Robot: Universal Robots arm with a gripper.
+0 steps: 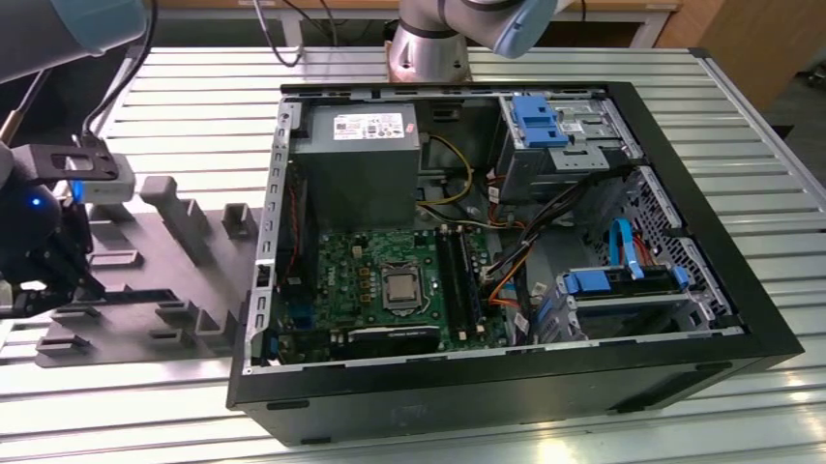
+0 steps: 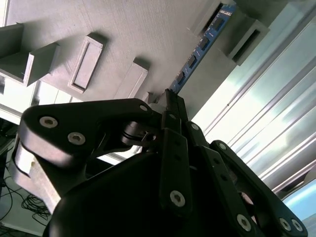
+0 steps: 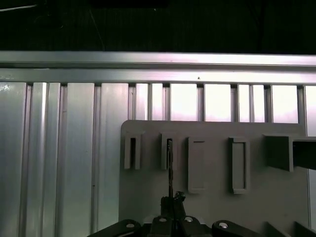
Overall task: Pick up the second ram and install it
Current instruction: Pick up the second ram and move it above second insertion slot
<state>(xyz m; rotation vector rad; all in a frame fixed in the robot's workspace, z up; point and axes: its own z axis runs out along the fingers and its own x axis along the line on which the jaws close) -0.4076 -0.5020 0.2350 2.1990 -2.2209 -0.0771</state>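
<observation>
One end of the second ram (image 2: 198, 48), clamped by the closed end effector (image 2: 170, 98).
Stick runs straight ahead, along the tray (image 2: 123, 29).

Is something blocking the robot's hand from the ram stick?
No, nothing visible. The end effector is closed on the ram, which hangs on edge just above the grey tray. Between tray and motherboard rises the case wall.

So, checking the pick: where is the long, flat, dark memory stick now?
The memory stick hangs just above a slotted block on the grey holder tray, at the exterior view's left of the black computer case, one end in the gripper.
</observation>
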